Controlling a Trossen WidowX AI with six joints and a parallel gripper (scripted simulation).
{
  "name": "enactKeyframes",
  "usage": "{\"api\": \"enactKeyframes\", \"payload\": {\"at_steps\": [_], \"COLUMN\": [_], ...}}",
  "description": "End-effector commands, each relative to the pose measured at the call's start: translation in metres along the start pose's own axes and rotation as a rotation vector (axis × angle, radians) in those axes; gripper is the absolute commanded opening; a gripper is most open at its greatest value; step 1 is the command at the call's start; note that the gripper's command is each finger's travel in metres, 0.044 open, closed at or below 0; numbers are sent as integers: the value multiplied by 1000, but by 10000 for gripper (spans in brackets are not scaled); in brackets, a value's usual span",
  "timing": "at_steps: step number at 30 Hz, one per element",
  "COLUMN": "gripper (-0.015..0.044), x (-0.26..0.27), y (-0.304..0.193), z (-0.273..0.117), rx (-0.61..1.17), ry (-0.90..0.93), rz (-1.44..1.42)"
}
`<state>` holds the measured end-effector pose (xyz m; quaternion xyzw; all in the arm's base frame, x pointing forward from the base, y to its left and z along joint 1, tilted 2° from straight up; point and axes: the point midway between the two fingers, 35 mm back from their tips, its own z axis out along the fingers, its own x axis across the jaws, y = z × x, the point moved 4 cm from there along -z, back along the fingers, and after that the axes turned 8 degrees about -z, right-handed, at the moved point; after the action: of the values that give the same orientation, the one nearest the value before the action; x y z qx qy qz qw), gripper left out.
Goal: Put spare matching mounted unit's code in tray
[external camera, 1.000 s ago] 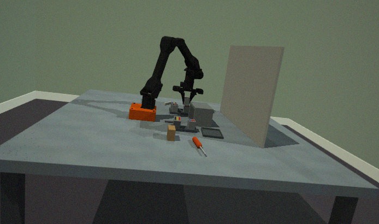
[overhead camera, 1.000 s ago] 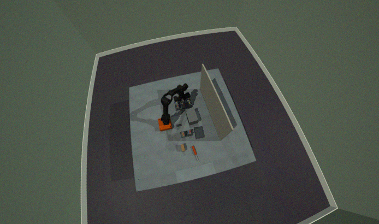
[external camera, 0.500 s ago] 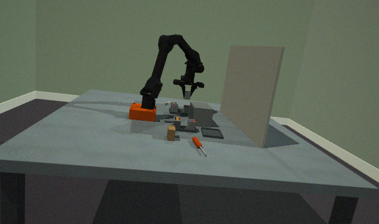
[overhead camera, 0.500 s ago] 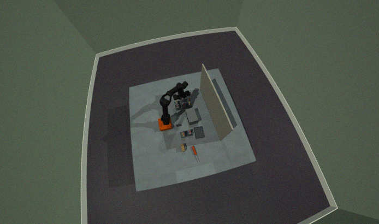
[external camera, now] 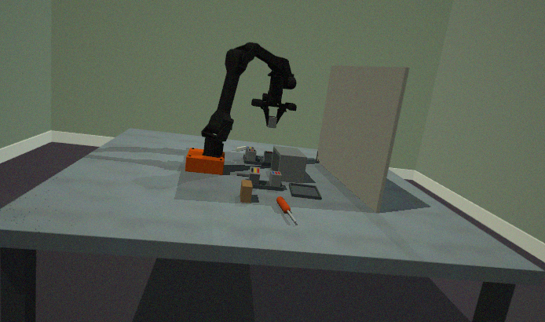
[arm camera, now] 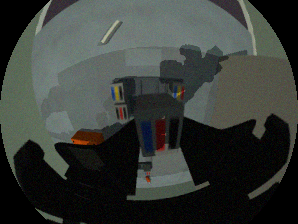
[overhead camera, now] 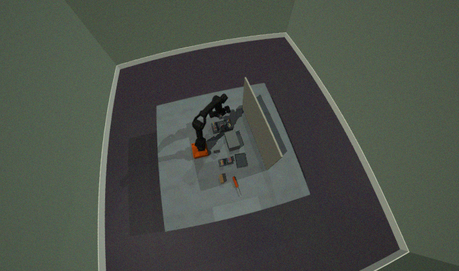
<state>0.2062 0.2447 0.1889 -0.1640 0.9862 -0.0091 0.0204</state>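
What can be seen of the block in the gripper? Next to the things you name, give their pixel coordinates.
The held block (external camera: 272, 122) (arm camera: 160, 135) is a small, boxy grey piece with a plain, matt, plastic-looking surface. One face carries three side-by-side stripes, blue, red and black, in the wrist view. It is clamped between the two fingers of the gripper (overhead camera: 219, 116) (external camera: 272, 119) (arm camera: 160, 150), roughly upright, in the air above the table, clear of the tray (overhead camera: 241, 160) (external camera: 305, 191). Nothing else visibly touches it.

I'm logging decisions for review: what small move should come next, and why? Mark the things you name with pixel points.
Probably carry the gray block (external camera: 272, 122) (arm camera: 160, 132) toward the low tray (overhead camera: 241, 160) (external camera: 305, 191): the gripper (external camera: 272, 124) (arm camera: 154, 117) grips it, raised off the table, and it is not over the tray.
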Motion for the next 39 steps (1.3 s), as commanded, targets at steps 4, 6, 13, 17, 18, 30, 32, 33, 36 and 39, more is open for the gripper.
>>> {"api": "enactKeyframes", "payload": {"at_steps": [4, 6, 13, 17, 18, 30, 32, 33, 36, 39], "gripper": [0, 0, 0, 0, 0, 0, 0, 0, 0, 0], "x": [-8, -14, -35, -45, -47, -67, -69, -70, -71, -72], "y": [-12, -21, -55, -76, -81, -147, -159, -165, -183, -201], "z": [-7, -7, -8, -8, -8, -9, -9, -10, -10, -10], "rx": [-5, -5, -3, -1, -1, -9, -6, -5, -1, 2], "ry": [-2, -5, -11, -11, -11, -30, -29, -29, -28, -27], "rz": [1, 5, 12, 11, 11, 45, 43, 42, 39, 36]}}
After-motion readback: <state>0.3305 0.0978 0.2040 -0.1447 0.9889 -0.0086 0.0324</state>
